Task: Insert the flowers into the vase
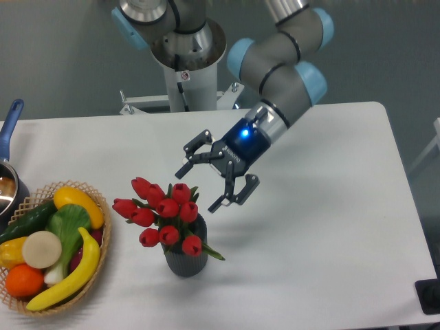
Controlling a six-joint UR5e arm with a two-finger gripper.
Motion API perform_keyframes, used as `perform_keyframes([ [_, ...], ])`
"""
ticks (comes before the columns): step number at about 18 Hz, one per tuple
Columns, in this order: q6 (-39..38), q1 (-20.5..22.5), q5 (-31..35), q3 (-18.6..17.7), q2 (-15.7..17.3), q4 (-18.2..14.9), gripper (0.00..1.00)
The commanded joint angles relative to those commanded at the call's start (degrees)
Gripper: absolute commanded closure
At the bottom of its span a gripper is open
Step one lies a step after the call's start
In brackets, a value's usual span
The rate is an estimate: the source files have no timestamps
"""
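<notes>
The red tulips [161, 210] stand in the dark grey ribbed vase [185, 262] near the table's front middle. Their heads spread up and to the left over the vase's mouth, and a green leaf sticks out at the right. My gripper [210, 172] hangs just above and to the right of the flowers. Its two black fingers are spread wide apart and hold nothing. One fingertip [187, 167] is at the upper left, the other [234, 196] at the lower right, close to the top tulips but apart from them.
A woven wicker basket [96, 258] of toy fruit and vegetables sits at the front left. A pot with a blue handle [9, 124] is at the left edge. The arm's base [185, 75] stands behind the table. A dark object [427, 297] is at the front right corner.
</notes>
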Motion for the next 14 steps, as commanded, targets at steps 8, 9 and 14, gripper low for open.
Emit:
perform_keyframes([
  [8,-3.08,0.36,22.58,0.53,7.12,-0.35,0.0],
  [9,-3.08,0.18,26.71,0.44,8.0,-0.44,0.0],
  [14,-5.89,-0.26,41.75,0.08,10.73,-6.04,0.0],
])
